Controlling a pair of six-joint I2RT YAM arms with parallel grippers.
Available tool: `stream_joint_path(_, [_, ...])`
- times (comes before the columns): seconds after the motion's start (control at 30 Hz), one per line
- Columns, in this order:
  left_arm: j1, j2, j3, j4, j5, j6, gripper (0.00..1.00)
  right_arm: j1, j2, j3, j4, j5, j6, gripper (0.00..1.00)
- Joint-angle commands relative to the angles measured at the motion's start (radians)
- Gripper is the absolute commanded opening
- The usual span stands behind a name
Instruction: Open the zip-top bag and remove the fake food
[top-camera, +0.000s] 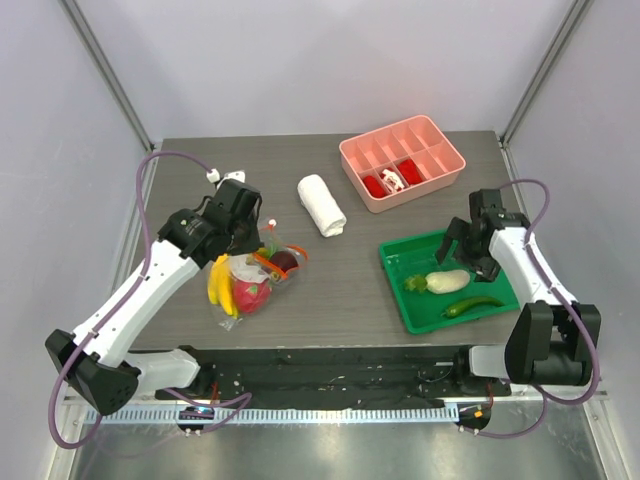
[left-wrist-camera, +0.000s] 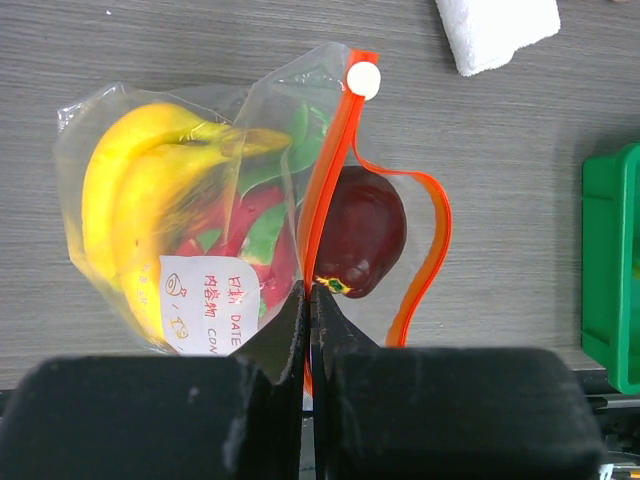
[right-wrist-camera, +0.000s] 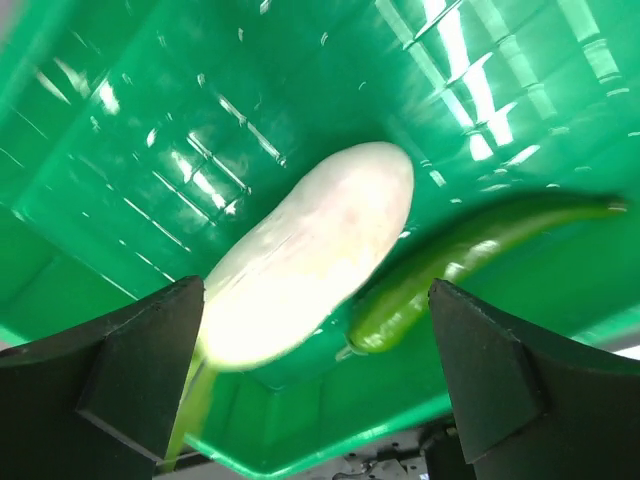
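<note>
The clear zip-top bag (left-wrist-camera: 200, 170) lies on the table at centre left (top-camera: 250, 285), its orange-red zip strip (left-wrist-camera: 330, 190) parted into a loop. Inside are yellow bananas (left-wrist-camera: 140, 210), the pink-red dragon fruit (top-camera: 250, 292) and, at the open mouth, a dark red fruit (left-wrist-camera: 362, 232). My left gripper (left-wrist-camera: 309, 292) is shut on the near side of the zip strip. My right gripper (right-wrist-camera: 318, 370) is open above the green tray (top-camera: 420, 315), over the white oblong vegetable (right-wrist-camera: 310, 255) and green pepper (right-wrist-camera: 450, 260), both lying in the tray.
A rolled white towel (top-camera: 321, 205) lies at the table's middle back. A pink divided tray (top-camera: 370, 150) with small red-and-white pieces stands at the back right. The green tray sits at the right front, near the table's edge.
</note>
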Motion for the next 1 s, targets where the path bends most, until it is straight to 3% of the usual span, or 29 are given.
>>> stream_joint_path(0.0, [0.002,-0.021,0.033,0.040,0.022,0.027,0.00,0.044,-0.052,0.172,-0.105,0.141,0.035,1.00])
stream_joint_path(0.07, [0.002,-0.029,0.027,0.045,0.023,0.024,0.00,0.211,-0.054,0.271,-0.133,0.172,0.070,1.00])
stream_joint_path(0.17, [0.002,-0.042,0.010,0.056,0.028,0.018,0.00,0.450,0.006,0.389,-0.116,0.085,0.202,0.99])
stream_joint_path(0.3, [0.002,-0.058,-0.013,0.073,0.036,0.001,0.00,0.676,0.102,0.456,0.091,-0.010,0.438,0.81])
stream_joint_path(0.37, [0.002,-0.064,-0.024,0.080,0.037,-0.010,0.00,0.754,0.182,0.476,0.158,-0.044,0.489,0.80])
stream_joint_path(0.4, [0.004,-0.067,-0.027,0.092,0.036,-0.012,0.00,0.766,0.214,0.483,0.211,-0.123,0.537,0.79])
stream_joint_path(0.63, [0.002,-0.062,-0.039,0.117,0.040,-0.027,0.00,0.874,0.441,0.649,0.284,-0.240,0.617,0.72])
stream_joint_path(0.83, [0.004,-0.036,-0.013,0.125,0.042,-0.012,0.00,0.937,0.509,0.694,0.270,-0.222,0.611,0.60])
stream_joint_path(0.97, [0.004,-0.026,-0.012,0.136,0.040,-0.001,0.00,0.947,0.523,0.680,0.253,-0.215,0.582,0.60])
